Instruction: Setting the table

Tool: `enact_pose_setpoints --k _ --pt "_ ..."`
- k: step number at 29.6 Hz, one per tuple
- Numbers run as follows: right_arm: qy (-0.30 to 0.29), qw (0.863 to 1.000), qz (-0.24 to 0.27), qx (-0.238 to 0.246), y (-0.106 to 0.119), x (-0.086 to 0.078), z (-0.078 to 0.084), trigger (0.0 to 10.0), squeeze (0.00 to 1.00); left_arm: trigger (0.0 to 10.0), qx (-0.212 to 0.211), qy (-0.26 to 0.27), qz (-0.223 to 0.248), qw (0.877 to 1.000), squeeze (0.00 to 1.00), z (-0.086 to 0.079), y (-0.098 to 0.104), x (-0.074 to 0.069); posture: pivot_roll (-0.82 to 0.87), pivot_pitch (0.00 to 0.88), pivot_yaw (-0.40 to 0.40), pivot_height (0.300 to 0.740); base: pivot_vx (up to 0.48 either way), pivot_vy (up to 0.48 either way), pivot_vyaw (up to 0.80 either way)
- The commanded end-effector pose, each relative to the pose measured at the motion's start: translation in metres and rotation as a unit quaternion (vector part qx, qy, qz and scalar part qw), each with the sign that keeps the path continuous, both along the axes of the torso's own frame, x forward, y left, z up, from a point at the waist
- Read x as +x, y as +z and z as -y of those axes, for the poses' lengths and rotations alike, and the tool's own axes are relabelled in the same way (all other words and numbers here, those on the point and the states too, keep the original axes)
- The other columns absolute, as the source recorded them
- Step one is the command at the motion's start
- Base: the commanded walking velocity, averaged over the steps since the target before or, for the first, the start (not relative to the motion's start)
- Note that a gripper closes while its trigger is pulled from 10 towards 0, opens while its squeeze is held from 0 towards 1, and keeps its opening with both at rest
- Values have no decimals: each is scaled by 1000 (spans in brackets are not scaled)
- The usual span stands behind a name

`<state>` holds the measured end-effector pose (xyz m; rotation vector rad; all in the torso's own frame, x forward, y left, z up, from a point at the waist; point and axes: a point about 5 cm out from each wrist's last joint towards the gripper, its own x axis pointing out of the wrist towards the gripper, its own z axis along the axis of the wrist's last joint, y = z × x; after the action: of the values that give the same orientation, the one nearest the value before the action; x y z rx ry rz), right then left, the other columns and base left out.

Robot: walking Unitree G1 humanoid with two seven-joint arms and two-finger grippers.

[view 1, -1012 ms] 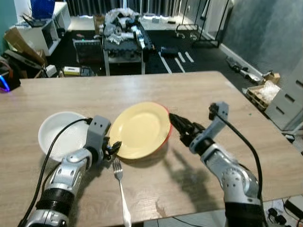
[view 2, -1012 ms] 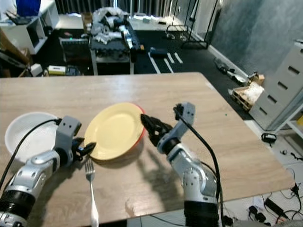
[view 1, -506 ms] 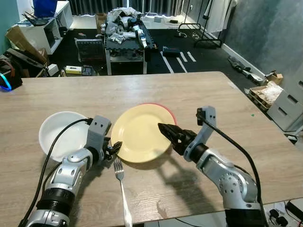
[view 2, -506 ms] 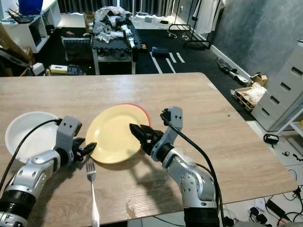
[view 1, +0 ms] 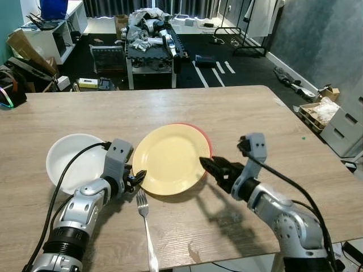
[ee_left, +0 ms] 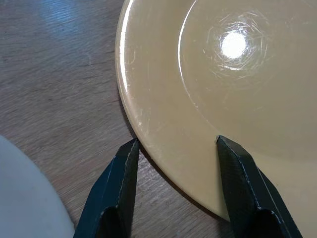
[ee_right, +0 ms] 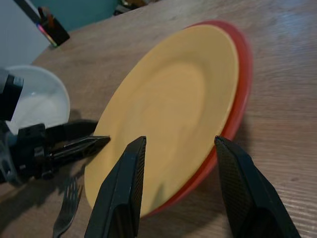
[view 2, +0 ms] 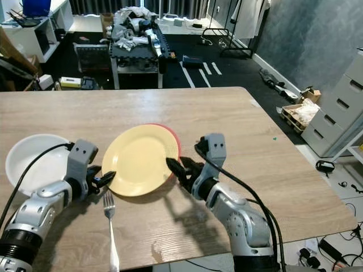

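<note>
Yellow plate between open pincers.

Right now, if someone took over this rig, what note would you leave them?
Left gripper: open, at the near-left rim of the yellow plate, gripping nothing.
Right gripper: open, at the plate's right rim, holding nothing.
The yellow plate lies stacked on a red plate mid-table. The white bowl sits to its left, and the fork lies near the table's front edge.
Done: nothing visibly laid out as a place setting.
Left: straighten the yellow plate on the red one, then place the bowl and fork.
</note>
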<state>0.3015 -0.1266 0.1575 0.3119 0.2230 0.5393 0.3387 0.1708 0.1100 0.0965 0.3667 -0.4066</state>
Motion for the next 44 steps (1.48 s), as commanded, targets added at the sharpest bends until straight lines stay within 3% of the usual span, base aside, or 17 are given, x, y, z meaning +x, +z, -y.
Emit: enact_pose_setpoints --k 1,12,18,25,40,44 --pt "5 1000 0 -7 -2 -3 -1 10000 0 10000 5 8 -42 999 0 -3 -19 -8 -36 0 20 740 0 0 0" --pt "11 1000 -21 -15 -15 -5 -8 10000 0 10000 3 11 -42 999 0 -2 -19 -9 -29 0 14 740 0 0 0" --pt "-17 1000 -12 -23 -12 1 5 10000 0 10000 1 12 -44 999 0 -3 -20 -10 -32 0 14 740 0 0 0" --pt "-20 999 -10 -25 -11 2 6 10000 0 10000 -1 11 -43 999 0 -2 -20 -10 -34 0 13 740 0 0 0" --pt "6 1000 -14 -8 -13 0 -11 10000 0 10000 -2 11 -43 999 0 -2 -20 -10 -32 0 12 740 0 0 0" --pt "20 1000 -15 7 -11 1 -25 10000 0 10000 -2 12 -43 999 0 -1 -20 -10 -30 0 10 740 0 0 0"
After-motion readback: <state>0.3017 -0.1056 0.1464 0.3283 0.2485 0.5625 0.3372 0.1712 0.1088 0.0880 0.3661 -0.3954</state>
